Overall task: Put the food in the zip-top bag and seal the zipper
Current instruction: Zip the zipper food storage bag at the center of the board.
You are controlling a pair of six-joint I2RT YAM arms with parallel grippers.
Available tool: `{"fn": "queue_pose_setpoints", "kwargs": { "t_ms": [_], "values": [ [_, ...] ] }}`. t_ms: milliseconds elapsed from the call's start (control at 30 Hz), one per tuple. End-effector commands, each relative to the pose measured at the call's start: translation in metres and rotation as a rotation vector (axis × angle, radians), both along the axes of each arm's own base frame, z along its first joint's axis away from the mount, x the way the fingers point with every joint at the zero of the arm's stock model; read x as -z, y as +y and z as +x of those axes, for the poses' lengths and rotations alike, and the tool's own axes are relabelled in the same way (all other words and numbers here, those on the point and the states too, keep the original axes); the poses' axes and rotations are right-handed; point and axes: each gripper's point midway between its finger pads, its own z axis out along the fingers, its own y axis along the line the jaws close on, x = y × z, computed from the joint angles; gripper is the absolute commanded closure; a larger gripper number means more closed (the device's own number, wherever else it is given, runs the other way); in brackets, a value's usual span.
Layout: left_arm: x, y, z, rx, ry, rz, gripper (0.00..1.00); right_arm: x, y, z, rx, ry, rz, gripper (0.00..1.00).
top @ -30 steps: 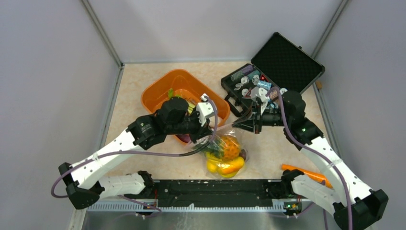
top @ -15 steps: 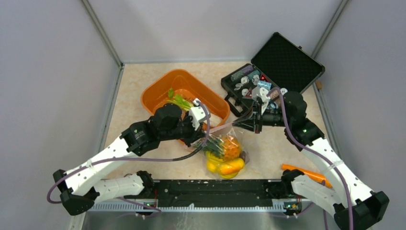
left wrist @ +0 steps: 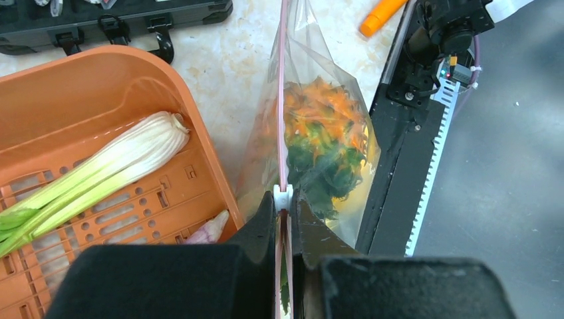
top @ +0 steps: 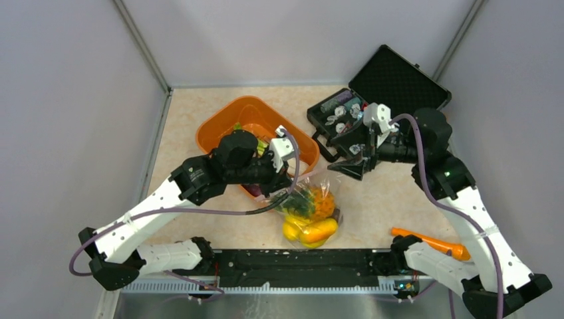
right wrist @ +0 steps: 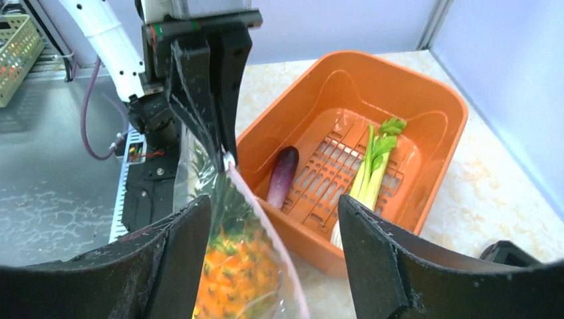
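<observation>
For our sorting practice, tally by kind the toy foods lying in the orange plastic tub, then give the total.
purple eggplant: 1
green-white leafy stalk: 1
Total in the orange plastic tub: 2

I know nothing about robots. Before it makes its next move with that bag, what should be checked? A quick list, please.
1. The left gripper grips the zipper: ok, it is shut on the pink strip.
2. The right gripper holds the bag: not ok, its fingers are wide open.
3. All food is bagged: not ok, the leafy stalk and the eggplant lie in the orange tub.
4. The pineapple is inside the bag: ok.
5. The zipper is sealed along its whole length: cannot tell.
</observation>
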Motion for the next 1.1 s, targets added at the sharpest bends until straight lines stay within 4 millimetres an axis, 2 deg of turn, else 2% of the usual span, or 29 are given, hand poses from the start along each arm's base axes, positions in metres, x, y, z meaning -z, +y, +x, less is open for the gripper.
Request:
{"fn": "queue_pose_setpoints", "kwargs": {
  "t_ms": [0, 233, 400, 467, 833, 933, 1067],
  "values": [
    [-0.028, -0.010, 0.002, 0.039, -0.051, -0.068, 1.00, 0.003, -0.001, -0.002, -0.048, -0.009, -0.081, 0.33],
    [-0.029, -0.016, 0.004, 0.055, -0.046, -0.069, 1.00, 0.025, 0.003, -0.012, -0.136, 0.055, -0.125, 0.40],
    [-0.029, -0.020, 0.005, 0.059, -0.040, -0.068, 1.00, 0.036, 0.018, -0.008, -0.142, 0.066, -0.135, 0.44],
    [-0.029, -0.021, 0.005, 0.059, -0.036, -0.069, 1.00, 0.041, 0.024, -0.004, -0.129, 0.064, -0.147, 0.48],
    [-0.032, -0.021, 0.003, 0.058, -0.033, -0.090, 1.00, 0.069, 0.049, -0.007, -0.197, 0.120, -0.200, 0.54],
    [-0.032, -0.021, 0.003, 0.058, -0.036, -0.090, 1.00, 0.075, 0.052, -0.007, -0.207, 0.135, -0.211, 0.60],
    [-0.031, -0.020, 0.005, 0.051, -0.043, -0.085, 1.00, 0.081, 0.052, -0.011, -0.221, 0.152, -0.220, 0.74]
  ]
}}
